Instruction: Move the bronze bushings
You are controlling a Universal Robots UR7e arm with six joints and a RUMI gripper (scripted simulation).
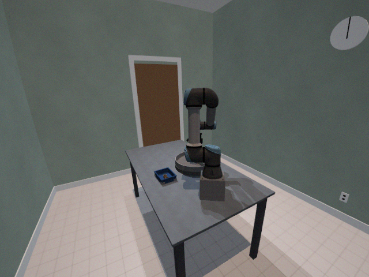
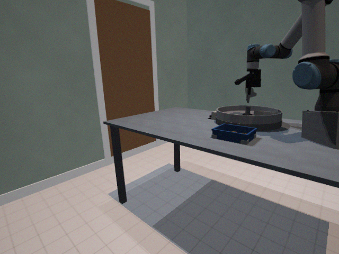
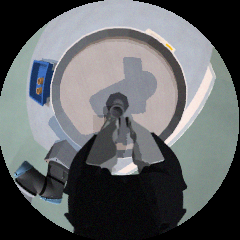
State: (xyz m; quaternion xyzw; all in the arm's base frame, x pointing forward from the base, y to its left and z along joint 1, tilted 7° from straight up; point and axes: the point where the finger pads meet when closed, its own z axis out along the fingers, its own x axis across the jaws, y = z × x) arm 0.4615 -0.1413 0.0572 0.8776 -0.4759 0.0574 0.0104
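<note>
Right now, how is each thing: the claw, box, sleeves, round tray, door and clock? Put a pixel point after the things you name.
Claw [image 2: 247, 101] [image 3: 122, 117]: shut, above the round tray.
Box [image 1: 168, 180] [image 2: 230, 136] [image 3: 48, 85]: open-topped, sleeves inside.
Two bronze sleeves [image 1: 165, 176] [image 2: 242, 133] [image 3: 38, 91]: in the box; too small to tell if upright.
Round tray [image 1: 191, 165] [image 2: 246, 119] [image 3: 57, 95]: uncovered; can't tell if turning.
Door [image 1: 157, 104] [image 2: 125, 68]: closed.
Clock [image 1: 354, 32]: one hand visible, pointing up.

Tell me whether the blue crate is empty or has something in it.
Not empty: inside the blue crate are two small orange-brown pieces, seen from above.
</note>
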